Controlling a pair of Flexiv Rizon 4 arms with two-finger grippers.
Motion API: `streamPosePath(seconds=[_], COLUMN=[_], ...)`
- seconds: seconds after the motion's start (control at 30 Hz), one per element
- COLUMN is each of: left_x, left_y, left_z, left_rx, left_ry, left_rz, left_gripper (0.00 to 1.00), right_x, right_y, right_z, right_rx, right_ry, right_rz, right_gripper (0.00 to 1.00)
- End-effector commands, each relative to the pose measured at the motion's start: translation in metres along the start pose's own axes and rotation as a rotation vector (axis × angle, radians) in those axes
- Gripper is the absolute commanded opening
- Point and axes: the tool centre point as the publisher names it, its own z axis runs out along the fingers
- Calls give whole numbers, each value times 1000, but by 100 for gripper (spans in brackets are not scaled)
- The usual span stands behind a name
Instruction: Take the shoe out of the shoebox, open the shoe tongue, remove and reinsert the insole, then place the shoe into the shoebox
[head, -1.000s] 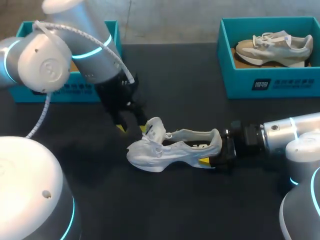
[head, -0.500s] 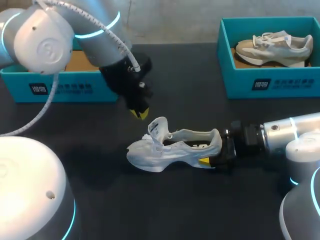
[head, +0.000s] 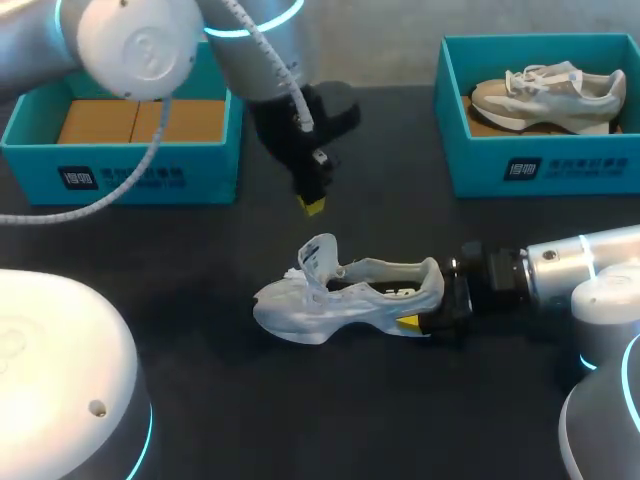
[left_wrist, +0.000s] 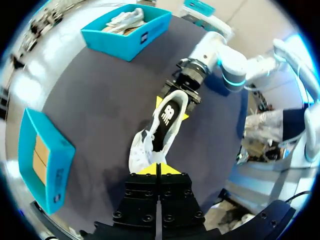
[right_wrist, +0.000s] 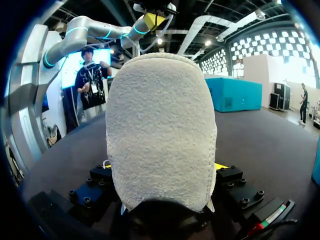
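Note:
A white shoe (head: 345, 295) lies on its sole in the middle of the dark table, toe to the left, its tongue (head: 318, 255) standing up. My right gripper (head: 428, 300) is shut on the heel from the right. In the right wrist view the heel (right_wrist: 160, 130) fills the space between the fingers. My left gripper (head: 313, 205) hangs above and behind the shoe, shut on nothing. In the left wrist view its joined yellow tips (left_wrist: 156, 170) point down at the shoe (left_wrist: 157, 132), clear of it, with the right gripper (left_wrist: 185, 92) beyond.
A teal shoebox (head: 120, 178) with brown cardboard inside stands at the back left. Another teal box (head: 540, 165) at the back right holds a grey-beige shoe (head: 550, 95). Both boxes show in the left wrist view (left_wrist: 50, 165) (left_wrist: 130, 42).
My left gripper has come off the tongue, shut, and risen back and to the right. The tongue stays raised. The shoe and my right arm have not moved.

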Motion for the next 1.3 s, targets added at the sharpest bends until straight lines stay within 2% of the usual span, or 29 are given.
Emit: streamPosePath(seconds=[0.03,0.47,0.7,0.97,1.3], left_x=[3,3,6,13,13], left_y=[-8,-8,-22,-29,-32], left_z=[1,1,28,45,71], left_rx=[-82,-82,20,35,-2], left_ry=[-14,-14,28,-11,-10], left_rz=[42,42,317,480,608], left_gripper=[0,0,0,0,0], right_x=[0,0,0,0,0], right_y=[0,0,0,0,0], right_z=[0,0,0,0,0], right_rx=[2,2,2,2,2], right_ry=[-1,-1,-1,-1,-1], right_rz=[0,0,0,0,0], right_gripper=[0,0,0,0,0])
